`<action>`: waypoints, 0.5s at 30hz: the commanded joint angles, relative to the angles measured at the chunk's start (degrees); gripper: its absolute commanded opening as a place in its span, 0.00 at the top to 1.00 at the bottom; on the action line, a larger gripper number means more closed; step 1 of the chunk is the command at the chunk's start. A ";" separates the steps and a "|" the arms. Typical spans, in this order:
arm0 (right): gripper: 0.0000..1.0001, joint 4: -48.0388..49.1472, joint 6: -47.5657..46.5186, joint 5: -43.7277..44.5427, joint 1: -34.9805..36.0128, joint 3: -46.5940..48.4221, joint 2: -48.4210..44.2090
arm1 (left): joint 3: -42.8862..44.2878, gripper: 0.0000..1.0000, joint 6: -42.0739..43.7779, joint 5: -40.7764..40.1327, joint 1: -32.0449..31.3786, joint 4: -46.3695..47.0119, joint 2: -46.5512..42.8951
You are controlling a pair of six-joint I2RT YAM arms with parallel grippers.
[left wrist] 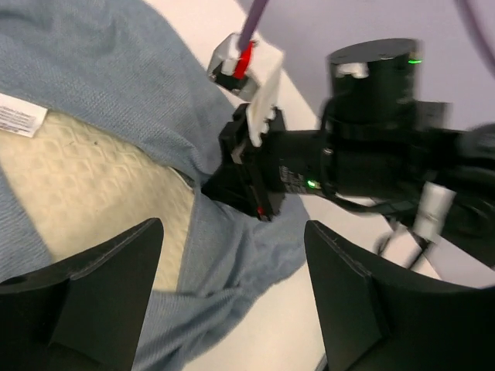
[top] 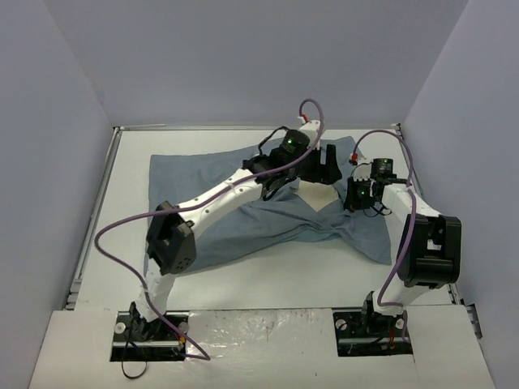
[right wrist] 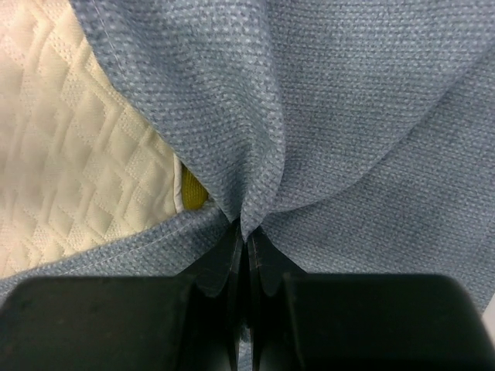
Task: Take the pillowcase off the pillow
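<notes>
Top external: one pillow (top: 318, 195) inside one pillowcase (top: 207, 174); left tool (left wrist: 232, 247) released, right tool (right wrist: 246, 246) clenched on pillowcase.

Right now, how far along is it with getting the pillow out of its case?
Barely started: only a patch of pillow shows at the pillowcase mouth. In hand: the right gripper pinches the pillowcase; the left gripper hangs open above it. Left: most of the pillow is covered.
</notes>
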 commanded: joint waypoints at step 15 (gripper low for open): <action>1.00 -1.01 -0.33 -5.35 -1.93 0.55 -0.75 | 25.83 0.27 5.05 -20.69 -3.48 -29.35 21.92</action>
